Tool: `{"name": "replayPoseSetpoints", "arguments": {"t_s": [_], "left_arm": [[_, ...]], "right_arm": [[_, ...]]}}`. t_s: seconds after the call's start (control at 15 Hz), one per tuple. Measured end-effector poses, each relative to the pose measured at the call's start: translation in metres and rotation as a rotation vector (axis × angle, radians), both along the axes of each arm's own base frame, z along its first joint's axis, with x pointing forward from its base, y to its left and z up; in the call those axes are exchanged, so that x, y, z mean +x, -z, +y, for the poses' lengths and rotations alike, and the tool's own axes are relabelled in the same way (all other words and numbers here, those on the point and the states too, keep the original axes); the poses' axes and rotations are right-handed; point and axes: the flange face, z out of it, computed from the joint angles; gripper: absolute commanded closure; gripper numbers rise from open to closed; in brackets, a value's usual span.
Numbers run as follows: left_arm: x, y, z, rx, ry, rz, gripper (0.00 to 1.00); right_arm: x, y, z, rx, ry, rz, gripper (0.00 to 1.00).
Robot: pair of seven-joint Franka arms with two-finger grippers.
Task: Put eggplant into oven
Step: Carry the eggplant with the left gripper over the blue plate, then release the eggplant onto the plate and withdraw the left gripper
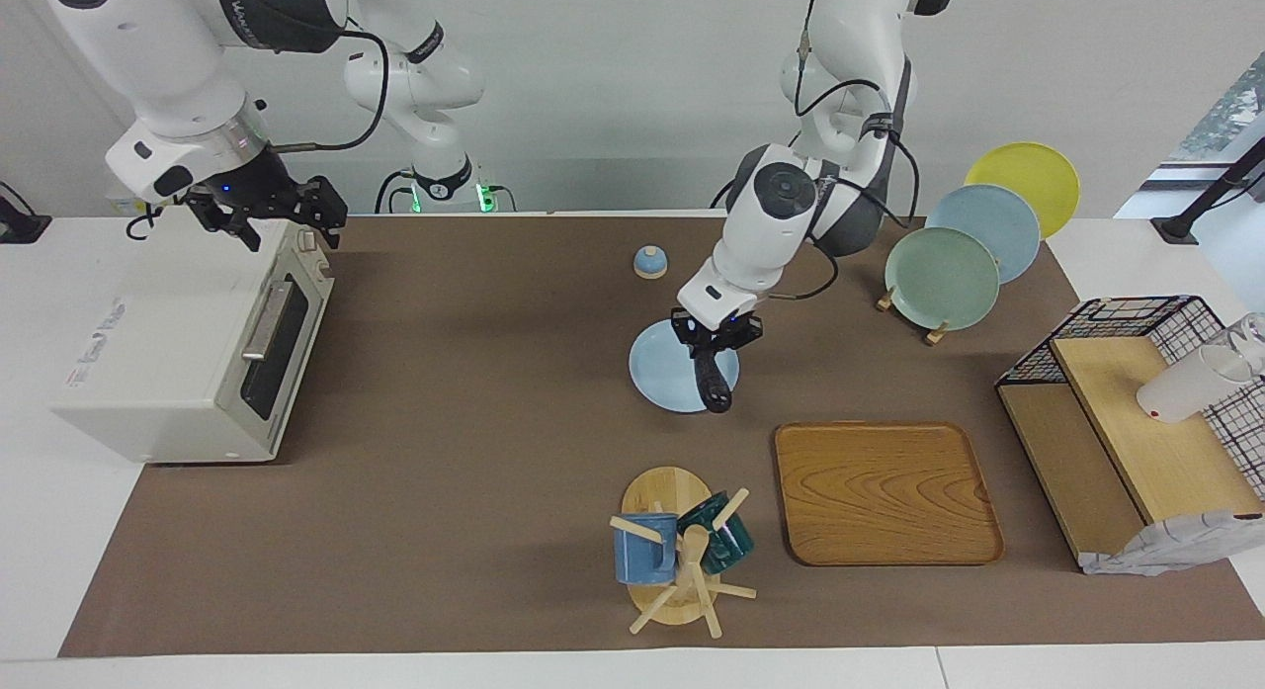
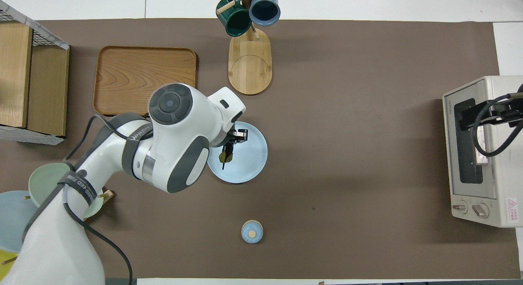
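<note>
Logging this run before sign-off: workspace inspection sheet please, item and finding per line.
Surface: brown mat over a white table.
Job's things: eggplant hangs tilted from the left claw over the blue plate; oven at the right arm's end, door shut.
Clutter: wooden tray, mug tree with two mugs, small blue lid, plate rack, wire shelf.
Grippers: left claw shut on the eggplant; right claw by the oven's front, open.
Cables: black cables along both arms.
Surroundings: white wall; window beside it.
</note>
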Motion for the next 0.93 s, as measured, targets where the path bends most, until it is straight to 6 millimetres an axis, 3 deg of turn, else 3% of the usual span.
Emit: {"name": "replayPoseSetpoints", "arguments": {"t_s": [0.4, 0.47, 0.53, 0.6, 0.66, 0.73, 0.8, 0.86, 0.93], "left_arm": [[-0.018, 0.034, 0.001, 0.004, 0.001, -0.008, 1.00], [-0.019, 0.036, 0.000, 0.004, 0.002, -0.010, 0.88], [-0.019, 0.037, 0.000, 0.003, 0.001, -0.011, 0.38], [-0.019, 0.037, 0.001, 0.004, 0.001, -0.011, 0.00], [-0.019, 0.037, 0.001, 0.004, 0.000, -0.011, 0.00], [-0.019, 0.037, 0.002, 0.004, -0.002, -0.012, 0.00], [-0.017, 0.035, 0.003, 0.003, -0.006, -0.015, 0.00], [-0.014, 0.031, 0.007, 0.002, -0.013, -0.019, 0.00], [-0.007, 0.023, 0.012, 0.002, -0.025, -0.022, 0.00]], "right_arm": [[0.000, 0.000, 0.000, 0.000, 0.000, 0.000, 0.00], [0.000, 0.000, 0.000, 0.000, 0.000, 0.000, 0.00], [0.000, 0.000, 0.000, 0.000, 0.000, 0.000, 0.00], [0.000, 0.000, 0.000, 0.000, 0.000, 0.000, 0.00], [0.000, 0.000, 0.000, 0.000, 0.000, 0.002, 0.00], [-0.001, 0.001, 0.000, 0.001, -0.006, 0.011, 0.17], [-0.002, 0.003, 0.000, 0.004, -0.022, 0.020, 0.47], [-0.002, 0.004, 0.000, 0.007, -0.043, 0.024, 0.82], [-0.003, 0.006, -0.002, 0.010, -0.060, 0.029, 1.00]]}}
